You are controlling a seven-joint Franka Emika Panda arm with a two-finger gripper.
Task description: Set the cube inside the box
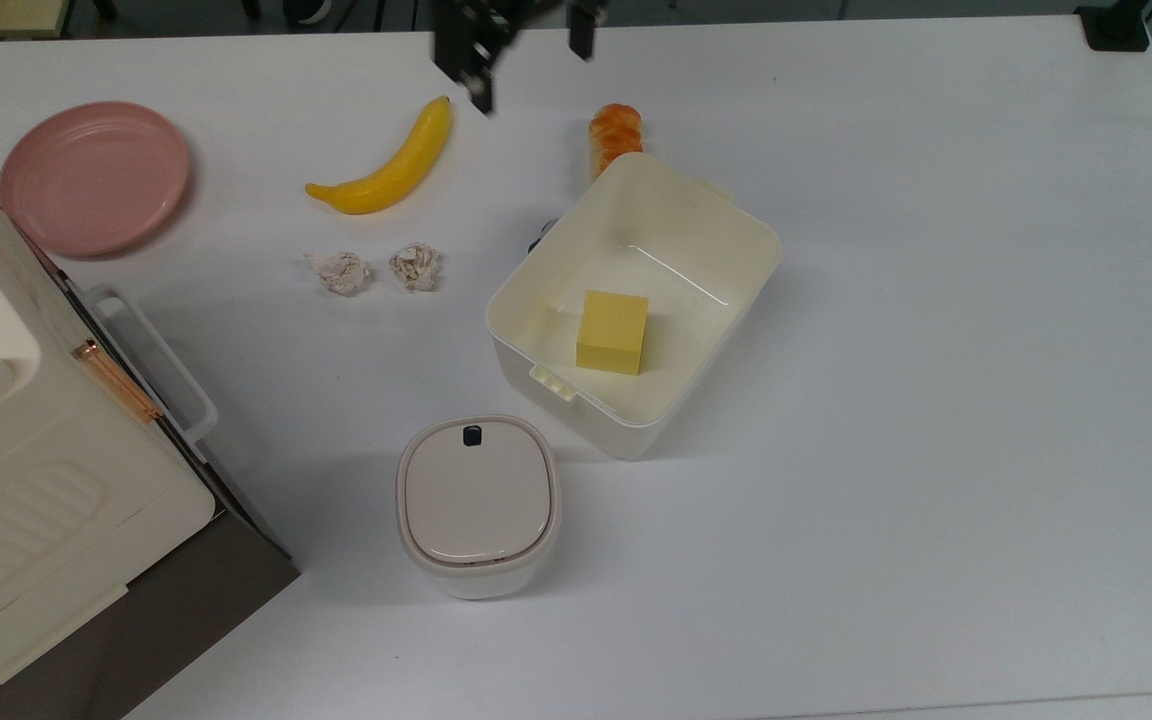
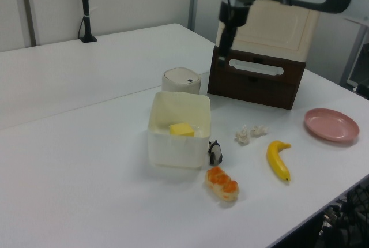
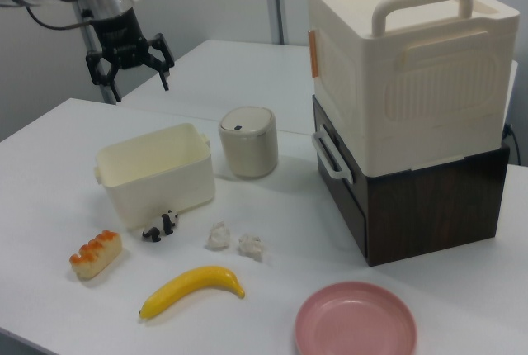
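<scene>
The pale yellow cube [image 1: 613, 332] lies flat on the floor of the cream-white box [image 1: 748, 290], nearer the wall with the clip tab. In the left view the cube [image 2: 181, 129] shows over the rim of the box [image 2: 173, 149]. The wall of the box [image 3: 157, 180] hides the cube in the right view. My gripper [image 3: 138, 82] hangs high above the table, well clear of the box, open with its fingers spread and nothing between them. In the top view the gripper [image 1: 533, 75] is at the upper edge, beyond the box; in the left view the gripper [image 2: 223, 34] hangs before the appliance.
A banana [image 1: 386, 170], two crumpled paper balls [image 1: 341, 272] and a pink plate [image 1: 94, 178] lie to the top view's left. A lidded bin [image 1: 478, 505] stands near the box. A bread roll [image 1: 614, 128], a small panda figure [image 2: 215, 152] and the big cream appliance [image 1: 36, 480] are also here.
</scene>
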